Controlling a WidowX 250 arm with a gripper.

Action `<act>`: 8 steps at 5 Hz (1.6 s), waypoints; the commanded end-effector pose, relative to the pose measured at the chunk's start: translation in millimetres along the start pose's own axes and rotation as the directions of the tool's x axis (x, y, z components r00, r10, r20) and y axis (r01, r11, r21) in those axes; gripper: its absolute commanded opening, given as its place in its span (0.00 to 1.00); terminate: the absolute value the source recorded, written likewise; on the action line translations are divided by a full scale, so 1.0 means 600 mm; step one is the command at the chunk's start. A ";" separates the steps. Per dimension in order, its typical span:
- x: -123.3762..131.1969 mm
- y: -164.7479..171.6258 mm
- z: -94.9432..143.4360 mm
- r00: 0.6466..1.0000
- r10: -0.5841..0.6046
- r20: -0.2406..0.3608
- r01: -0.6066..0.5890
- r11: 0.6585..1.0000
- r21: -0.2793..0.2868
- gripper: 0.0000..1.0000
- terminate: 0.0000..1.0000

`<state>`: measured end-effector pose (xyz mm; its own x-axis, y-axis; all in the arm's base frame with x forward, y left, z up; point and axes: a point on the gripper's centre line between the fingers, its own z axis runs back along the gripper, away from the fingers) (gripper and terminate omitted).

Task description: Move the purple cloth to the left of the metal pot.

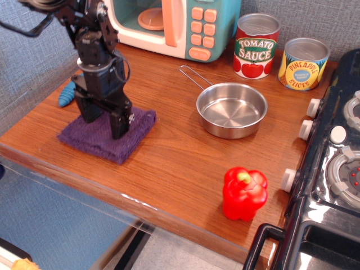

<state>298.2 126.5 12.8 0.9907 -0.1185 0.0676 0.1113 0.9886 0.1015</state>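
1. A brown wooden counter (169, 163) is seen, with a grey wall behind it and a black toy stove (337, 169) at its right side.
2. A dark purple cloth (107, 135) is laid flat near the left front edge of the counter.
3. The purple cloth is placed to the left of the metal pot (232, 109), well apart from it.
4. The metal pot is set near the middle of the counter, and its thin wire handle is pointed to the far left.
5. A black claw (104, 121) is held over the cloth, pointing down.
6. The two fingers of the claw are spread apart, and their tips are pressed on the top of the cloth.
7. Nothing is held between the fingers.
8. A small blue thing (67, 97) is seen behind the arm, at the far left; what it is cannot be told.
9. A toy microwave (174, 25) is placed at the far side of the counter.
10. Two cans are stood at the far right: a tomato sauce can (256, 46) and a pineapple slices can (304, 63).
11. A red toy pepper (244, 193) is stood near the front right, just beside the stove.
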 end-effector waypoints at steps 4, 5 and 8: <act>0.186 -0.020 -0.019 0.994 -0.043 0.100 0.047 0.998 -0.045 1.00 0.00; 0.189 -0.024 -0.022 0.994 -0.061 0.088 0.064 0.997 -0.039 1.00 0.00; 0.205 0.003 0.165 0.948 0.002 0.319 -0.001 1.000 -0.001 1.00 0.00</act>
<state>411.9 104.0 95.1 0.9356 -0.1342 0.3265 0.1156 0.9904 0.0758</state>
